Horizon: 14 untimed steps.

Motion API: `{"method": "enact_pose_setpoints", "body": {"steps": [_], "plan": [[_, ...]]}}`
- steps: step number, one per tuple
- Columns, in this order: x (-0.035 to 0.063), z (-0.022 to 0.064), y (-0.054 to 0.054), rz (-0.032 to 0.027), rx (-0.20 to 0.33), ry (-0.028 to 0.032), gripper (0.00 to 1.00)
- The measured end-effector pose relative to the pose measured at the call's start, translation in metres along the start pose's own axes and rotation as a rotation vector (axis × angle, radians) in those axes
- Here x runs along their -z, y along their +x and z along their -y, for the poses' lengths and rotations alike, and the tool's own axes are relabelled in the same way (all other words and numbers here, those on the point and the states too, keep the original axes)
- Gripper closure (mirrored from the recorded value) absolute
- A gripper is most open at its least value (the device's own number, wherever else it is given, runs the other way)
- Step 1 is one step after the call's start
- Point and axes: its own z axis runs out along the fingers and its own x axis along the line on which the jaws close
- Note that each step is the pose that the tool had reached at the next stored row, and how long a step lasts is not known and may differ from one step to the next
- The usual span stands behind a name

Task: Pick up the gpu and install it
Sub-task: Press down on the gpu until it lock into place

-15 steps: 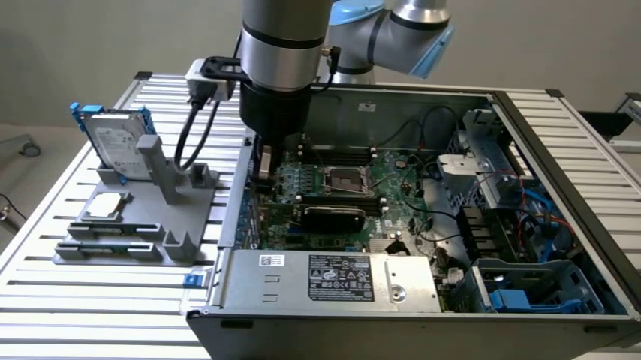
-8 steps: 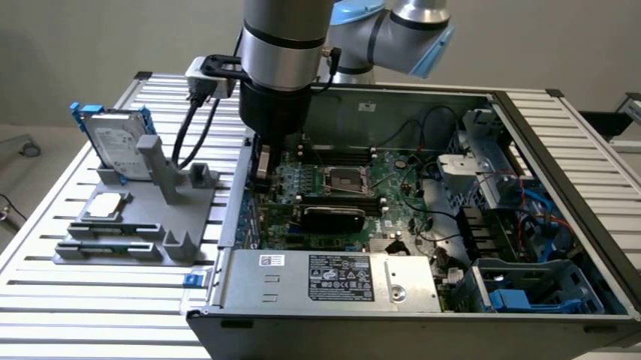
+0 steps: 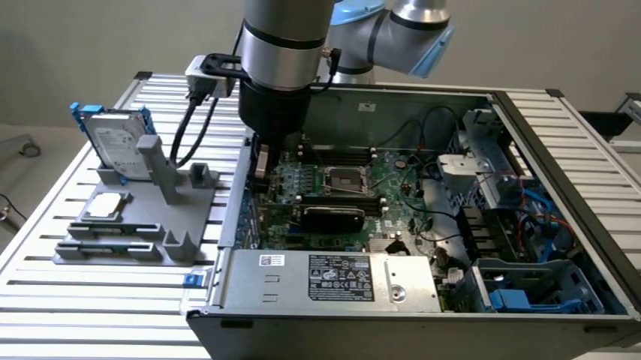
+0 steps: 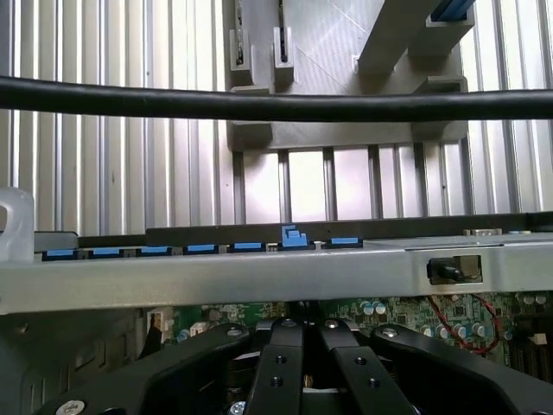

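The claw (image 4: 302, 346) was seen closed, lowered inside the open computer case (image 3: 561, 150) over the motherboard (image 3: 350, 187). The gpu (image 3: 334, 218) was seen lying across the board's slots, apparently placed; full seating could not be confirmed.

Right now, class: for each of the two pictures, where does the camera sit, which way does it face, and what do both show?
Exterior view: raised, off the arm, looking down into the open computer case; the arm's grey column shows.
Wrist view: on the wrist, looking past the shut black fingers over the case wall.
Shared: green motherboard and grey parts stand.
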Motion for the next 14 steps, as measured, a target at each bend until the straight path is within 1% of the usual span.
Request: {"method": "enact_pose_setpoints", "body": {"steps": [4,7,12,14], "plan": [[-0.0008,0.0002,0.000,-0.0006,-0.001,-0.0002,0.89],[-0.0002,0.0027,0.000,0.0007,0.000,0.0003,0.89],[0.0045,0.0165,-0.001,-0.0004,-0.001,-0.0006,0.89],[0.0071,0.0238,-0.001,-0.0002,0.000,-0.0008,0.89]]}}
